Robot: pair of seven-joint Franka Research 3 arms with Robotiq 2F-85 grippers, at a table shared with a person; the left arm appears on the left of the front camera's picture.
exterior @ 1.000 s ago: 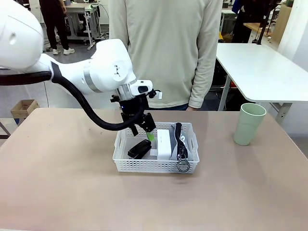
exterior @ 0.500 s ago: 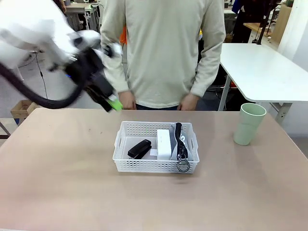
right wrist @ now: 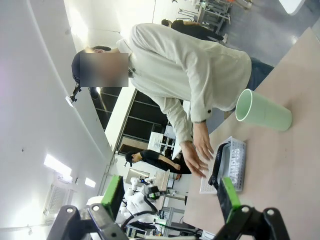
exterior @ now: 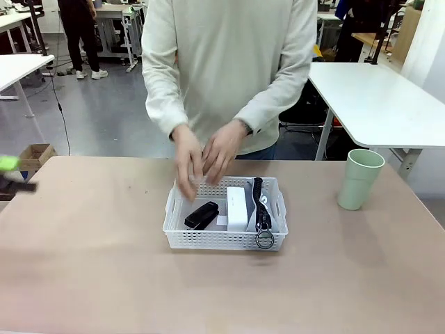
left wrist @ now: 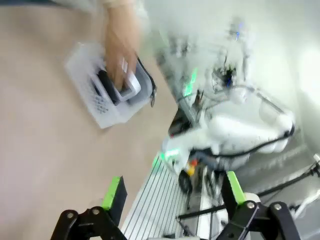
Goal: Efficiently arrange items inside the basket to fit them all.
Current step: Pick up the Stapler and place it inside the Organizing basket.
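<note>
Nearest, both tools released and empty: left tool (left wrist: 174, 194) with green pads spread wide, off by the left edge of the table (exterior: 97, 278); right tool (right wrist: 170, 196) likewise gaping, well back. Mid-table, white perforated basket (exterior: 224, 240) holding black stapler (exterior: 201, 214) at left, white boxy device (exterior: 237, 207) in the middle, grey pouch (exterior: 273, 217) on edge at right, ring at the near rim. Over the basket's far left corner, a person's right hand (exterior: 186, 167) and left hand (exterior: 220, 149), blurred, covering that corner. Farther right, outside the basket, pale green cup (exterior: 360, 179), upright.
</note>
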